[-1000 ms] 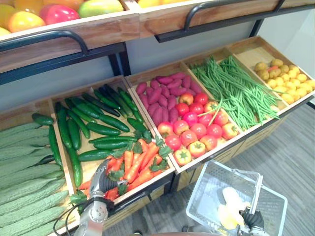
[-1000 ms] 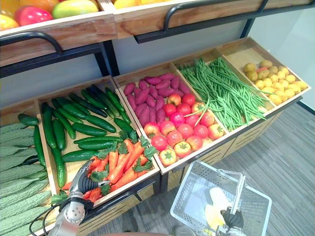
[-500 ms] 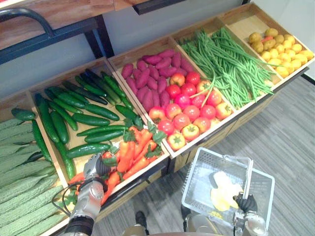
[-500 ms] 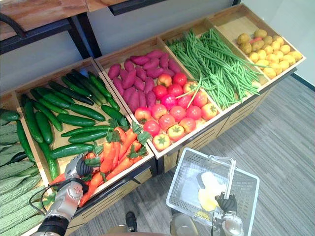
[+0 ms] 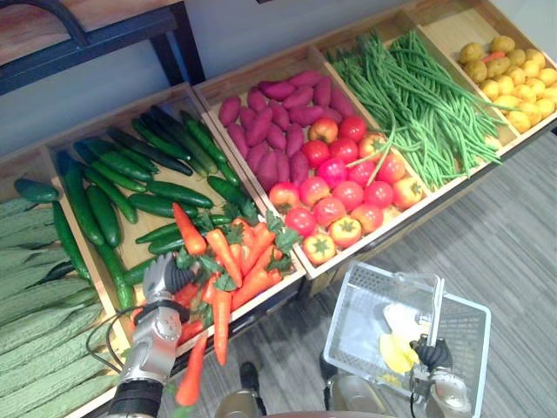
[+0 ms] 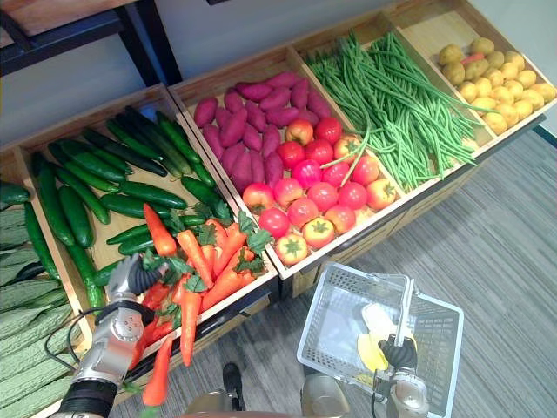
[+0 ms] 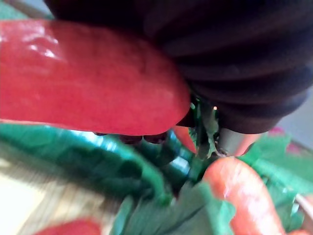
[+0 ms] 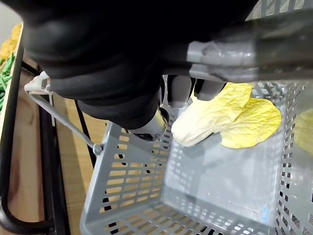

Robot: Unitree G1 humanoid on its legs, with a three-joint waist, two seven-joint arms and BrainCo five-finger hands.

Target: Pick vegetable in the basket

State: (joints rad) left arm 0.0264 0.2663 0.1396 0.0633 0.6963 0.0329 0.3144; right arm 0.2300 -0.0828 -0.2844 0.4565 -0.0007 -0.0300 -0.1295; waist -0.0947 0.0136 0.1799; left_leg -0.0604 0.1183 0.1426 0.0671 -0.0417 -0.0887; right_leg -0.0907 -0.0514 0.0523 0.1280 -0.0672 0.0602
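Note:
Orange carrots with green tops lie in a wooden crate. My left hand is down among them at the crate's front left. Its fingers are curled round a red-orange carrot that presses against the palm. Two carrots hang over the crate's front edge, and another carrot lies tilted up on the cucumbers. My right hand is shut on the handle of a grey plastic basket, which holds pale yellow leaves.
Cucumbers share the carrots' crate, with bitter gourds to the left. To the right come purple sweet potatoes, tomatoes, green beans and small yellow vegetables. Grey floor lies in front of the stand.
The camera has tilted down. My left hand's fingers have curled into the carrots. The pile is stirred up: one carrot sits higher on the cucumbers and two now hang over the front edge.

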